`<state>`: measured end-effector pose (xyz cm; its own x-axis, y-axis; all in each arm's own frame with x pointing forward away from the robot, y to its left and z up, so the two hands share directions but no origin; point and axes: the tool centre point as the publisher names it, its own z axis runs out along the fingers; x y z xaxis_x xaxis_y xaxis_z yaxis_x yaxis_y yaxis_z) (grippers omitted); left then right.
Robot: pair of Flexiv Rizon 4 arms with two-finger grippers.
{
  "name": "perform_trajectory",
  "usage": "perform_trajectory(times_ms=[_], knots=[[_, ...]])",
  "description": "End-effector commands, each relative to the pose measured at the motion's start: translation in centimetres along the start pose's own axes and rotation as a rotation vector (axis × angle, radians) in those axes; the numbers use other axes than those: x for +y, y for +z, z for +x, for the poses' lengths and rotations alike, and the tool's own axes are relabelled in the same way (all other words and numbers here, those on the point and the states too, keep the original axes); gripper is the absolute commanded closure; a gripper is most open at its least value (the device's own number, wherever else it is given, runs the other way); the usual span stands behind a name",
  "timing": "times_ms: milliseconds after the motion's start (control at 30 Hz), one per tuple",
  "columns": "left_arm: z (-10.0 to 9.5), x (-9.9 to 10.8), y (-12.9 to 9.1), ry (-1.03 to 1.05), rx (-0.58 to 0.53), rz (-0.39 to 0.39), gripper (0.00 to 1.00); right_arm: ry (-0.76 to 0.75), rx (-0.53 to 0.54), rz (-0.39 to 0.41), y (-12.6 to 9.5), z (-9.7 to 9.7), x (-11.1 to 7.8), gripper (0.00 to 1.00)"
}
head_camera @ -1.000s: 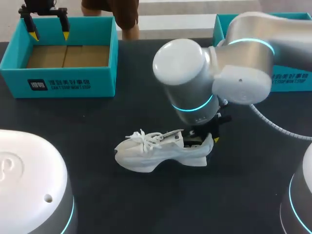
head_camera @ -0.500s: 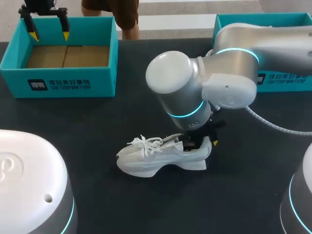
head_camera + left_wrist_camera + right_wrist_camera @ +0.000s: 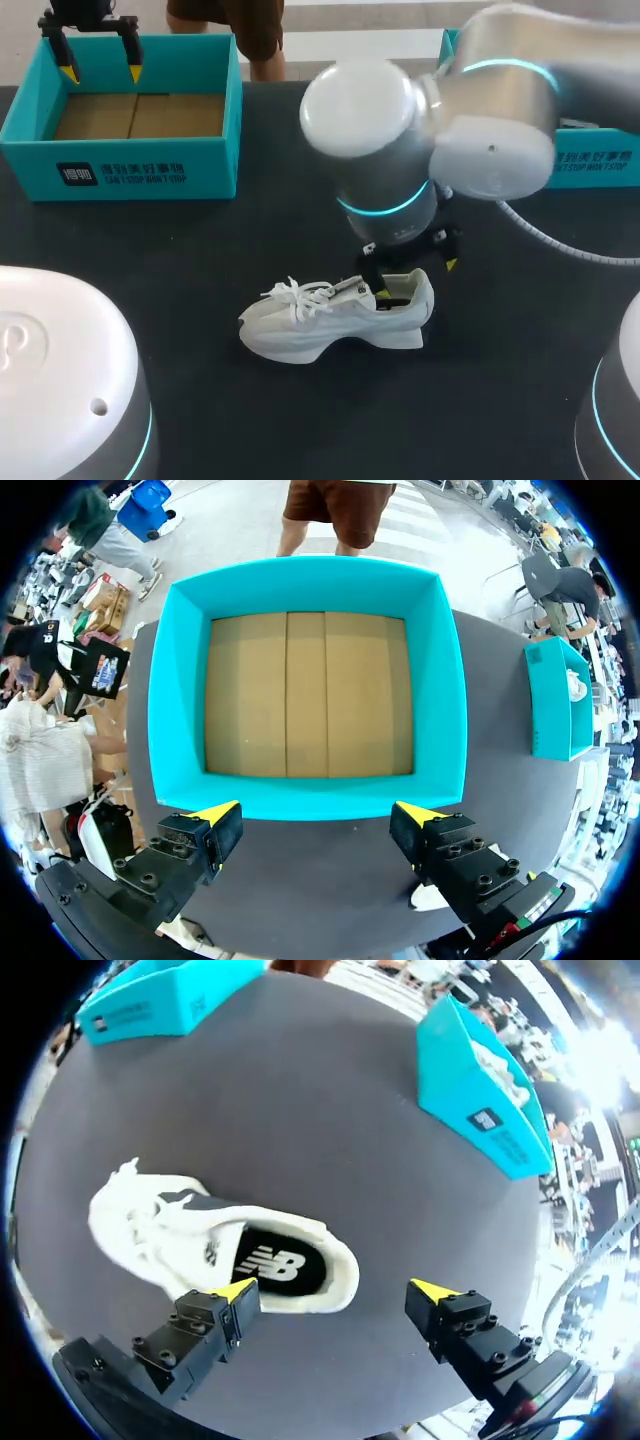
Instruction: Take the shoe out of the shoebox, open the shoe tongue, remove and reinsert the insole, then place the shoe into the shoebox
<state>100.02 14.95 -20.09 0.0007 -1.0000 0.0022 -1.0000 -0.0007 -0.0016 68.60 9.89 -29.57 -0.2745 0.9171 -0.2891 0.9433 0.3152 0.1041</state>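
Note:
The white shoe [image 3: 330, 320] stands on its sole mid-table, toe to the left, laces loose. Its black insole [image 3: 275, 1265] lies inside the shoe [image 3: 170, 1230]. Just above the heel my right gripper [image 3: 410, 262] hangs open with nothing between its fingers. In the right wrist view the heel lies below that gripper [image 3: 335, 1292], nearer one finger. The teal shoebox [image 3: 120, 165] sits at the back left with a bare cardboard floor. My left gripper [image 3: 100, 70] hovers open over it. From the left wrist, the left gripper [image 3: 318, 815] looks down on the shoebox [image 3: 310, 798].
A second teal box [image 3: 600, 160] stands at the back right behind my right arm; the right wrist view shows something white inside this box [image 3: 480, 1090]. Dark tabletop surrounds the shoe. The arms' white bases fill the front corners.
My right gripper has opened, let go of the shoe's heel and lifted a little. The shoe stayed in place. The left arm has not moved.

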Motion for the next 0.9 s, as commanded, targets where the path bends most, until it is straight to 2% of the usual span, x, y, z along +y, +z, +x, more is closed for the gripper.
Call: perform_trajectory(times_ms=[33,100,133,600,700,767,833,900], knots=[[0.0,0.0,0.0,0.0,-0.001,-0.001,0.0,-0.295,0.191,-0.062,-4.3,-2.3,-0.5,0.0],[0.0,0.0,0.0,0.0,-0.001,-0.001,0.0,-0.464,0.214,-0.033,-5.1,-1.8,-0.6,0.0],[0.0,0.0,0.0,0.0,-0.001,-0.001,0.0,-0.52,0.138,-0.018,-5.4,-1.7,-0.7,0.0],[0.0,0.0,0.0,0.0,-0.001,-0.001,0.0,-0.52,0.138,-0.018,-5.4,-1.7,-0.7,0.0],[0.0,0.0,0.0,0.0,-0.001,-0.001,0.0,-0.609,0.379,-0.155,-5.3,-1.0,-1.6,0.0],[0.0,0.0,0.0,0.0,-0.001,-0.001,0.0,-0.65,0.511,-0.197,-5.1,-1.0,-2.3,0.0],[0.0,0.0,0.0,0.0,-0.001,-0.001,0.0,-0.676,0.577,-0.249,-4.8,-1.2,-2.9,0.0],[0.0,0.0,0.0,0.0,-0.001,-0.001,0.0,-0.729,0.588,-0.307,-4.5,-1.4,-3.2,0.0]])
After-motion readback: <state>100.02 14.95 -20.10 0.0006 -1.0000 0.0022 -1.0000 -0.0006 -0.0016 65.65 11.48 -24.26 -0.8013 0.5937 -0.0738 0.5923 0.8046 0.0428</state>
